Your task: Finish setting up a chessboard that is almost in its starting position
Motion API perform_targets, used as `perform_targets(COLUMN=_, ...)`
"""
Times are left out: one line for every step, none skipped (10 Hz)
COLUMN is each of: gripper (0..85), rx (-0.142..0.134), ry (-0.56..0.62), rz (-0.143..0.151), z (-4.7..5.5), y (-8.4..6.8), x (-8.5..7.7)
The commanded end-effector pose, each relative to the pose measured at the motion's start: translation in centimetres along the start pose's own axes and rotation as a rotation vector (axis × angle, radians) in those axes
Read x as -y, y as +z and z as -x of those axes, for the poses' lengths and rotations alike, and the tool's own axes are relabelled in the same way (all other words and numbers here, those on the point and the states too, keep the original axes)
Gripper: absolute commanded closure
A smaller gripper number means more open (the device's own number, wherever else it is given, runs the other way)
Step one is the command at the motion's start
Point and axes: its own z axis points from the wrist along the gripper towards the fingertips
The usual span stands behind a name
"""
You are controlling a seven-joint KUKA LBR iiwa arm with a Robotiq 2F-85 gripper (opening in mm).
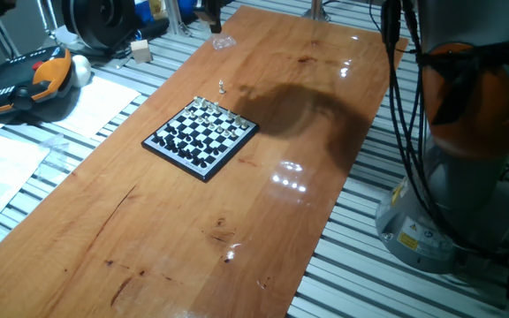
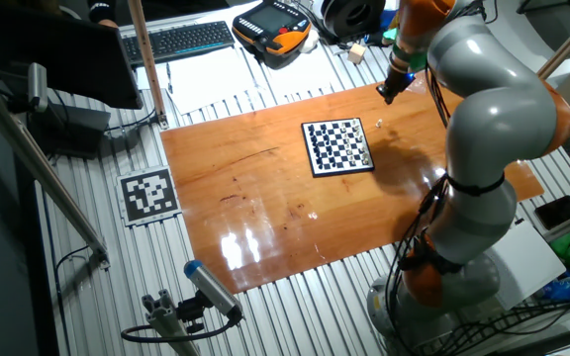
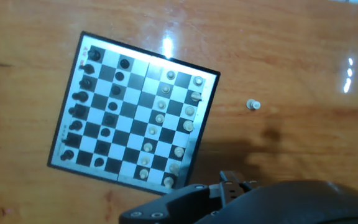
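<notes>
Overhead glare and arm shadow on table (image 1: 263,230).

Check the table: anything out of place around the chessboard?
Yes. One pale piece stands on the bare wood beside the chessboard, off its pale-piece edge, touching nothing. Every other piece is on the board. The end effector is apart from it, well above the table.

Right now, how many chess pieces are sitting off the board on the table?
1. A single pale piece stands on the wooden table, just beyond the chessboard edge lined with pale pieces. Others could be hidden under the hand at the bottom of the hand view.
</notes>
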Motion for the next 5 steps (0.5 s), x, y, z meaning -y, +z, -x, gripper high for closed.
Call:
perform_targets(gripper=85.0, rx=-0.002, ry=0.050, rz=-0.017, z=0.00, y=-0.01, x=-0.01)
perform_targets(gripper=85.0, rx=-0.014, ry=0.071, rz=-0.036, z=0.00, y=-0.01, x=-0.01)
perform_targets(gripper=85.0, rx=-0.007, ry=0.095, rz=-0.025, z=0.00, y=-0.01, x=-0.01)
perform_targets(gripper=85.0, rx=0.008, ry=0.120, rz=-0.010, z=0.00, y=-0.01, x=-0.01)
perform_targets(gripper=85.0, rx=-0.003, ry=0.111, rz=-0.034, z=0.00, y=-0.01, x=-0.01)
